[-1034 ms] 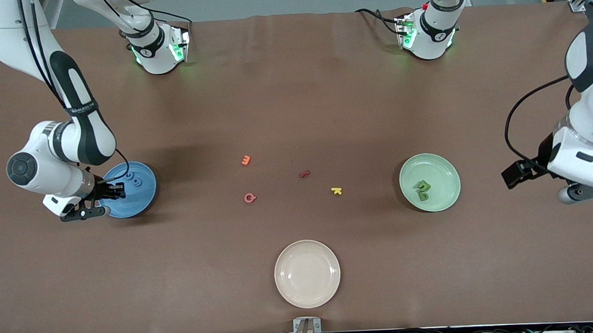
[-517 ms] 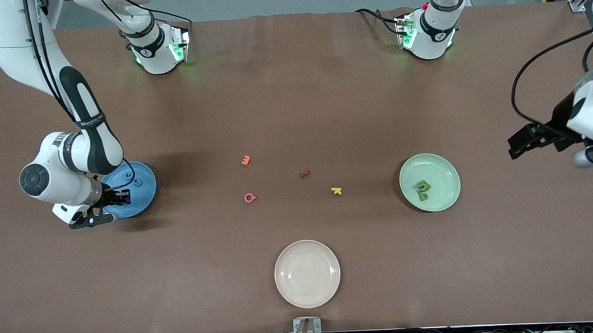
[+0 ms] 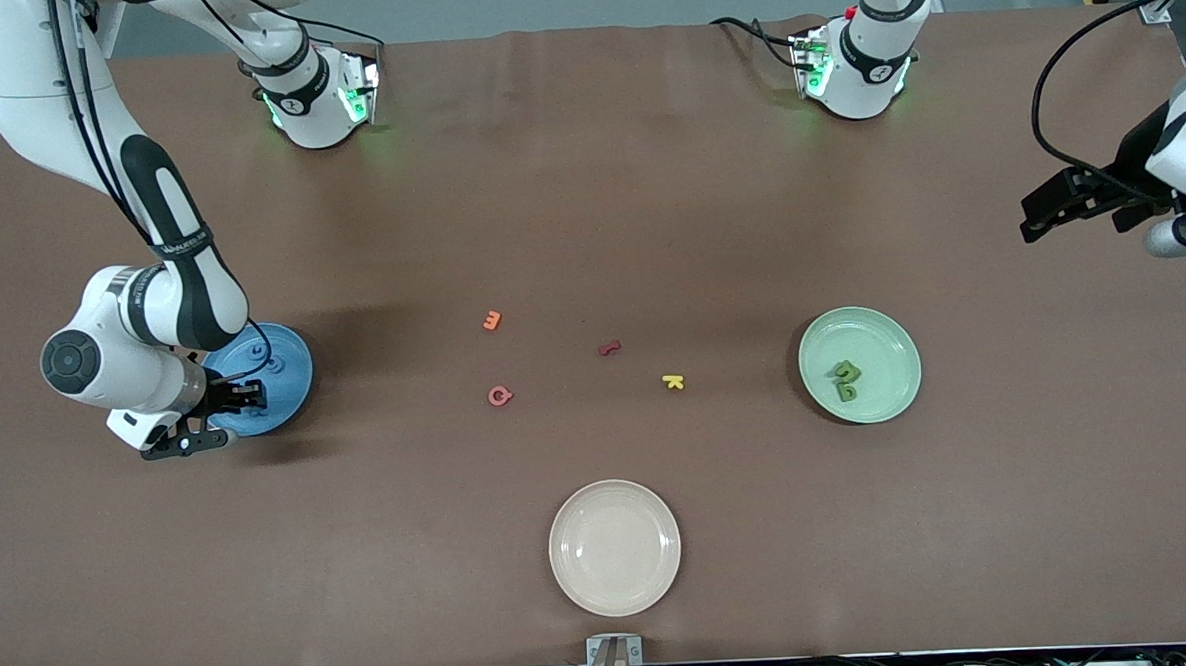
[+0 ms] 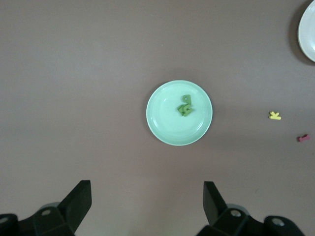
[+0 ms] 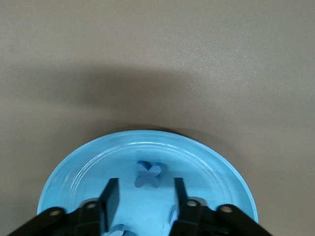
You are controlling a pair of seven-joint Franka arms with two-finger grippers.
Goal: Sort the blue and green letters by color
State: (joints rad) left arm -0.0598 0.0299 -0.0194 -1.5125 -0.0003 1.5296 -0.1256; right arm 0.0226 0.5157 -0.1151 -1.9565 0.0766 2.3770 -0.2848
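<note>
**Both colours on their plates, both hands empty**

Front view: the right hand hangs low over the glossy blue round plate at the right arm's end of the brown surface. One of the mid-blue toy letters shows faintly on that plate. The grass-green toy letters lie clumped in the pale green round plate toward the left arm's end. The left hand waits high over bare surface at that end. Between the two plates lie four strays: one orange letter, one pink letter, one dark red letter and one yellow K. One empty cream plate sits nearest the camera. That makes three plates in all.

Left wrist view: the left hand is spread wide with nothing between its fingers. The green clump overlaps too tightly to count.

Right wrist view: the right hand is parted and pinches nothing. A cross-shaped blue letter lies flat on the plate just off the fingertips. At least one more blue piece peeks by a finger, and the full blue count is hidden.

These letters look light, stiff and small. They would likely skate on a glazed plate, so a pinch across a straight stroke from above seems best. No blue or green letter shows loose on the surface, so the sorting looks finished or nearly so.
</note>
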